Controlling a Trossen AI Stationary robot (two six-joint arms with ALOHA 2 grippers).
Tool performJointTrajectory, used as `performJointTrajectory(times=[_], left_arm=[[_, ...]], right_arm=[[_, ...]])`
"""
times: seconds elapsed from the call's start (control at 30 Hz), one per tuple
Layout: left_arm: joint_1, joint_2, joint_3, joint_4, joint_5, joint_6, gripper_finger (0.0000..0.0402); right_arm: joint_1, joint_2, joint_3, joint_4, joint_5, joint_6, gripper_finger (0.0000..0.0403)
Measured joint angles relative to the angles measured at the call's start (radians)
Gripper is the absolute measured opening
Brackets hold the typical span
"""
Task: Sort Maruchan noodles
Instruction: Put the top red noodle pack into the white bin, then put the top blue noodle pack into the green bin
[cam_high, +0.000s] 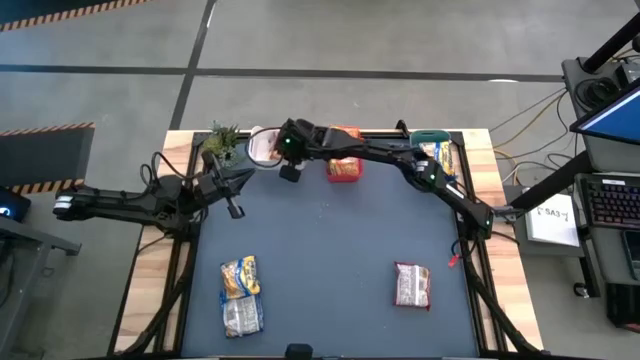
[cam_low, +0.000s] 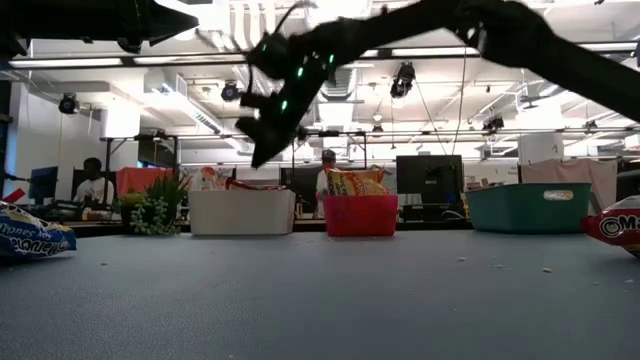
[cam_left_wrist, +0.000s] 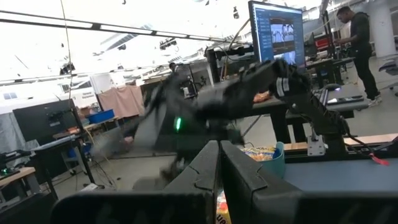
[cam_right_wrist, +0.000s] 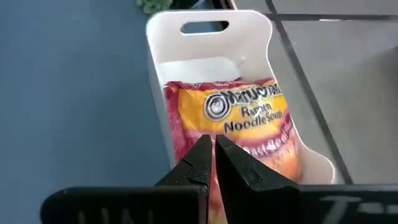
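Observation:
An orange-and-red noodle packet (cam_right_wrist: 242, 121) lies flat inside the white bin (cam_right_wrist: 208, 18) at the table's far edge. My right gripper (cam_right_wrist: 213, 155) is shut and hangs above that bin (cam_low: 242, 212), clear of the packet, as the low view shows (cam_low: 260, 155). My left gripper (cam_high: 235, 207) is shut and waits at the table's left side, holding nothing. Three packets lie flat on the blue mat: a blue-yellow one (cam_high: 240, 276), a silvery one (cam_high: 242, 316) and a red-and-silver one (cam_high: 412, 285).
A pink bin (cam_high: 343, 168) holding orange packets stands beside the white bin, and a teal bin (cam_high: 437, 150) with packets stands at the far right. A small green plant (cam_high: 222, 142) sits at the far left corner. The mat's middle (cam_high: 330, 240) is bare.

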Motion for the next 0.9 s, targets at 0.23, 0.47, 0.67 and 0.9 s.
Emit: performJointTrajectory(times=[0.23, 0.47, 0.67, 0.9], left_arm=[[0.0, 0.025, 0.041, -0.072, -0.002, -0.086, 0.0], [-0.001, 0.132, 0.203, -0.404, -0.001, -0.277, 0.0], [-0.038, 0.256, 0.269, -0.545, 0.029, -0.421, 0.0], [-0.153, 0.4, 0.369, -0.755, 0.077, -0.655, 0.0]], right_arm=[[0.047, -0.091, -0.021, -0.179, -0.081, 0.028, 0.0012], [0.119, -0.245, -0.233, -0.085, -0.161, 0.024, 0.0012], [0.181, -0.428, -0.584, 0.207, -0.166, 0.051, 0.0012], [0.209, -0.617, -0.97, 0.531, -0.164, 0.128, 0.0012]])
